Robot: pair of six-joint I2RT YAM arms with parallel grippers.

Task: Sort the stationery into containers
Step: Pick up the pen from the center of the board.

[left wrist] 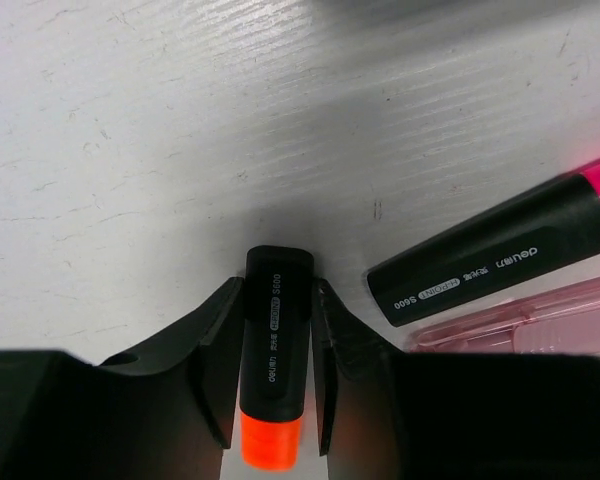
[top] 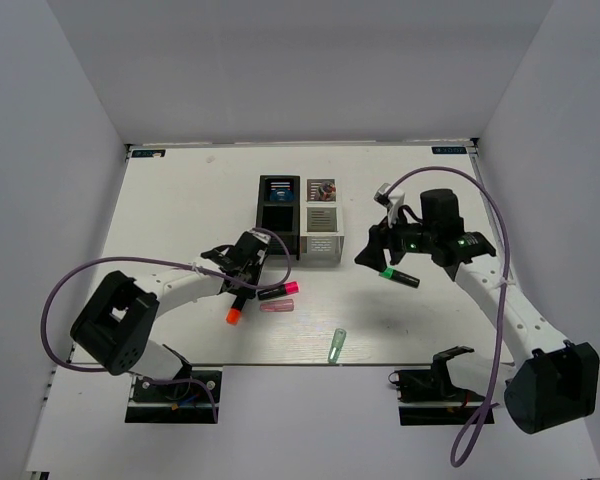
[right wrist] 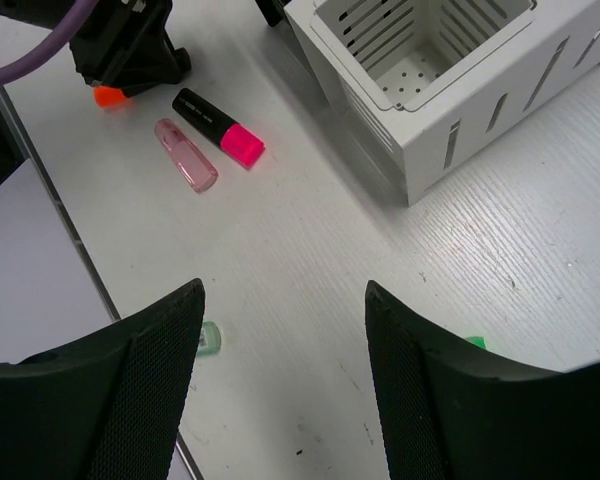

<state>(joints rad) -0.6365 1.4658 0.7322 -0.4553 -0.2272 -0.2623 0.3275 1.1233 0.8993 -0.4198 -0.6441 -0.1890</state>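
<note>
My left gripper [top: 242, 272] [left wrist: 277, 290] is shut on the orange-tipped pen [top: 234, 314] [left wrist: 274, 360], low at the table. The black marker with a pink end [top: 278, 290] [left wrist: 500, 260] and the pink translucent stick [top: 277, 307] [left wrist: 520, 318] lie just right of it. The pale green piece [top: 336, 345] [right wrist: 210, 340] lies near the front edge. The four joined bins [top: 300, 245] stand at the centre. The blue tape roll [top: 280, 188] is in the far black bin and the pink-green bundle [top: 322, 188] in the far white one. My right gripper [top: 372, 250] [right wrist: 280, 290] is open and empty above the table.
A black marker with a green end [top: 400, 277] lies under my right gripper; its green tip [right wrist: 475, 342] peeks beside the right finger. The near white bin [right wrist: 440, 90] shows empty in the right wrist view. White walls enclose the table on three sides.
</note>
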